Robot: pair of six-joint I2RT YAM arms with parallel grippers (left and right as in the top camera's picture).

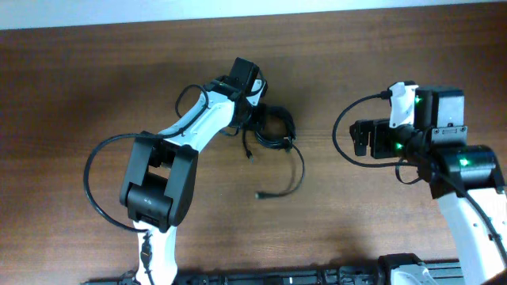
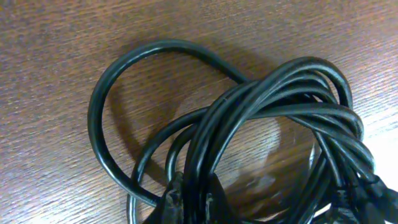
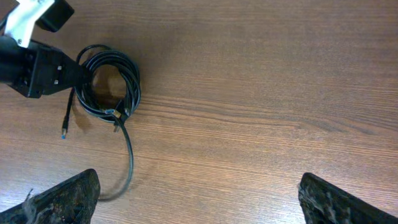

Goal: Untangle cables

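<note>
The cables are thin black cords coiled in a loose bundle mid-table. One strand trails toward the front and ends in a small plug. My left gripper is at the bundle's left edge. In the left wrist view its jaws are shut on several strands of the cables, with one loop lying out to the left. My right gripper hovers to the right of the bundle, apart from it. It is open over bare wood, with the cables far to its left.
The table is dark brown wood, and a pale wall runs along its far edge. Thick black arm wires loop beside the left arm and the right arm. A short cable end with a blue plug lies by the bundle.
</note>
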